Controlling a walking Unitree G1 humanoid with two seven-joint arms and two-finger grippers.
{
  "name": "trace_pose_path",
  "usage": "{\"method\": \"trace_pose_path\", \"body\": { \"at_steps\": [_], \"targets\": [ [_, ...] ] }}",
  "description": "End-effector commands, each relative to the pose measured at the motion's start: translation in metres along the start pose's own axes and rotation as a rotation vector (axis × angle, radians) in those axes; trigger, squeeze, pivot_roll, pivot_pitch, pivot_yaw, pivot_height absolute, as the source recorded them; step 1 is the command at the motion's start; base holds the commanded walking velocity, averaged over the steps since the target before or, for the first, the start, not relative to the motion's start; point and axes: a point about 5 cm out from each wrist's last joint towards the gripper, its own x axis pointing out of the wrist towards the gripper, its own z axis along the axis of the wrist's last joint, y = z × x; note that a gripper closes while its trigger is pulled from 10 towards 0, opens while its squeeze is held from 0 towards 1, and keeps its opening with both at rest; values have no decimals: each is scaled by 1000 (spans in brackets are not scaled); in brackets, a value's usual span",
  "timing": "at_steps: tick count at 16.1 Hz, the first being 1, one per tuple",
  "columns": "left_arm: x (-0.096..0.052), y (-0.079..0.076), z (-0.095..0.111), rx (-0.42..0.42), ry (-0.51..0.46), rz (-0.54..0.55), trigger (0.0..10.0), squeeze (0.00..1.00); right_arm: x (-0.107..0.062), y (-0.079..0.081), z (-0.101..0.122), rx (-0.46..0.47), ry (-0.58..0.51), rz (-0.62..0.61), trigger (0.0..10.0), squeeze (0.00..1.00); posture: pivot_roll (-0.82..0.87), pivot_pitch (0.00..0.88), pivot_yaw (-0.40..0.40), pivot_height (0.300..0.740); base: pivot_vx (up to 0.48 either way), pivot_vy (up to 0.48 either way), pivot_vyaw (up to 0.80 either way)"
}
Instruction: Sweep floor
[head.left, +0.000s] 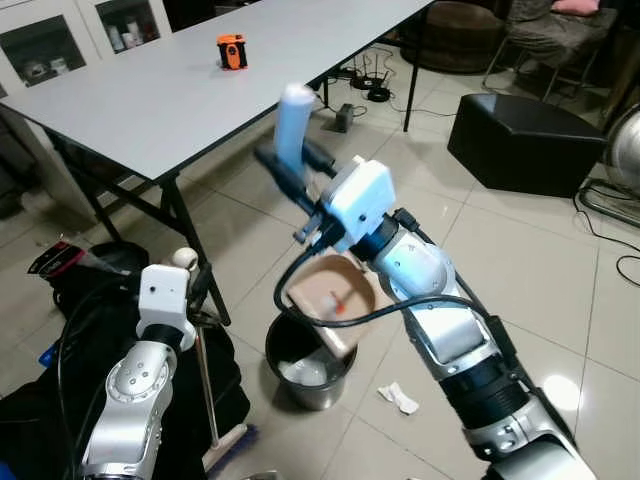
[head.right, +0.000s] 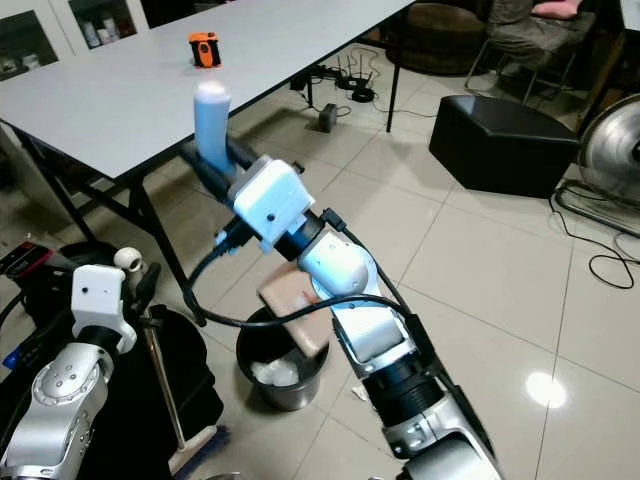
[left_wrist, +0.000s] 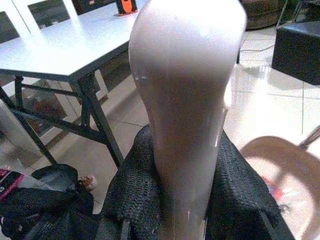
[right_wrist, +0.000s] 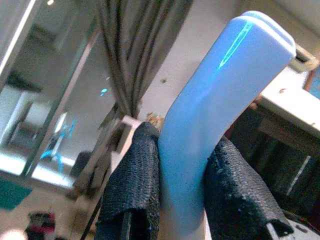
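Observation:
My right gripper (head.left: 291, 168) is shut on the light blue handle (right_wrist: 210, 115) of a dustpan, and the handle points up. The brown pan (head.left: 335, 296) hangs tilted over a dark round bin (head.left: 300, 372) and holds a few bits of rubbish. White crumpled stuff lies inside the bin. My left gripper (left_wrist: 184, 200) is shut on the pale rounded top of a broom handle (left_wrist: 185, 100). The broom's stick (head.left: 207, 385) runs down to the brush head (head.left: 232, 446) on the tiles beside the bin. A white paper scrap (head.left: 399, 398) lies on the floor right of the bin.
A long grey folding table (head.left: 150, 95) stands ahead on the left with an orange object (head.left: 232, 52) on it. A black bag (head.left: 95, 275) lies by its legs. A black ottoman (head.left: 525, 140), a fan (head.left: 626, 150) and floor cables (head.left: 365, 85) are further back.

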Motion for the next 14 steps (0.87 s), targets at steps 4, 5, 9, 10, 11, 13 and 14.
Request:
{"method": "trace_pose_path", "body": {
  "at_steps": [4, 5, 9, 10, 11, 13, 14],
  "targets": [
    [3, 0, 12, 49, -36, -37, 10000, 0, 0, -30, 14, -173, -27, -140, 10000, 0, 62, 0, 96, 740, 0, 0, 0],
    [7, -4, 14, 25, -43, -71, 10000, 0, -7, -62, 19, -105, -44, -375, 10000, 0, 60, 0, 96, 740, 0, 0, 0],
    [27, -17, 26, 13, -65, -141, 10000, 0, -44, -127, 29, -104, 12, -757, 10000, 0, 48, 0, 102, 740, 0, 0, 0],
    [28, -18, 27, 7, -67, -148, 10000, 0, -49, -131, 31, -150, 36, -775, 10000, 0, 42, 0, 102, 740, 0, 0, 0],
    [30, -20, 29, -30, -70, -171, 10000, 0, -66, -143, 29, -298, 146, -833, 10000, 0, 40, 0, 103, 740, 0, 0, 0],
    [28, -22, 26, -51, -57, -186, 10000, 0, -97, -146, 13, -410, 313, -882, 10000, 0, 46, 0, 89, 740, 0, 0, 0],
    [27, -22, 26, -57, -54, -190, 10000, 0, -106, -143, 9, -394, 349, -890, 10000, 0, 43, 0, 91, 740, 0, 0, 0]
  ]
}}
